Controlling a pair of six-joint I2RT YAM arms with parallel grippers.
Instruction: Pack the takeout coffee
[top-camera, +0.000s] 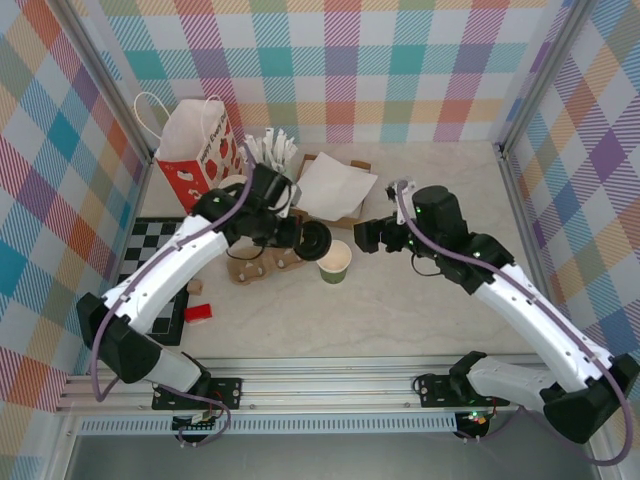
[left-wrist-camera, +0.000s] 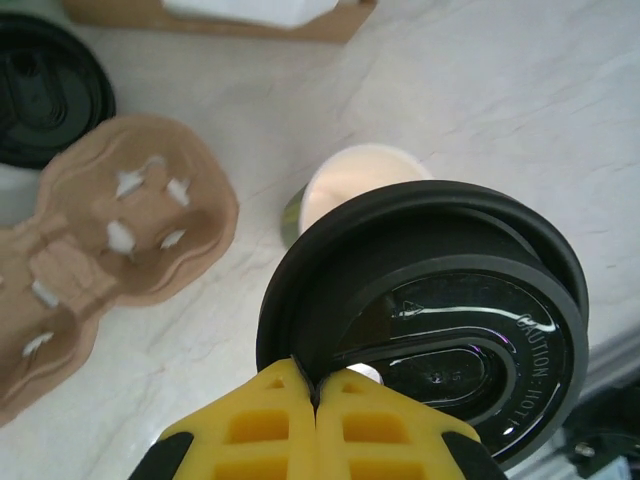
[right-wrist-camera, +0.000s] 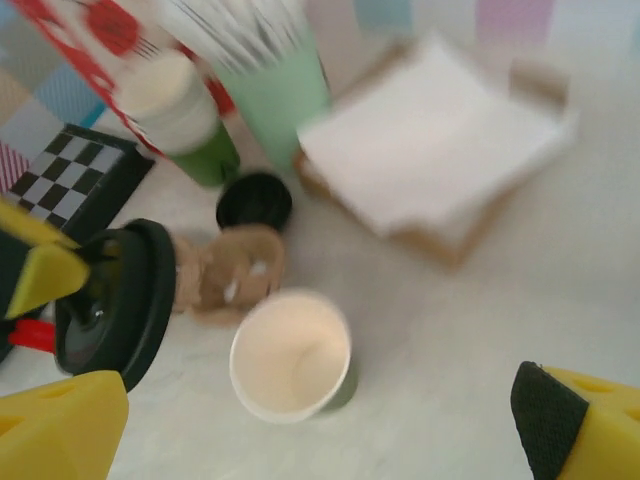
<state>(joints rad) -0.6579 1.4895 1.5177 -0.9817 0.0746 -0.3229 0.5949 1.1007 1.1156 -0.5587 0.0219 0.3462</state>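
Observation:
The takeout coffee's small green paper cup (top-camera: 335, 262) stands upright on the table with no lid on it, its cream inside showing (left-wrist-camera: 355, 180) (right-wrist-camera: 290, 355). My left gripper (top-camera: 300, 237) (left-wrist-camera: 316, 395) is shut on the rim of a round black plastic lid (top-camera: 316, 240) (left-wrist-camera: 440, 310). It holds the lid on edge, just left of and above the cup; the lid (right-wrist-camera: 115, 305) stays apart from the cup. My right gripper (top-camera: 368, 237) (right-wrist-camera: 315, 405) hangs open right of the cup, nothing between its yellow fingers.
A brown cardboard cup carrier (top-camera: 255, 265) (left-wrist-camera: 110, 230) lies left of the cup, with a second loose black lid (left-wrist-camera: 40, 90) (right-wrist-camera: 254, 200) behind it. Further back stand a red-and-white paper bag (top-camera: 195, 145), stacked cups (right-wrist-camera: 190, 110) and a napkin box (top-camera: 335, 185). A checkered board (top-camera: 150, 270) lies left.

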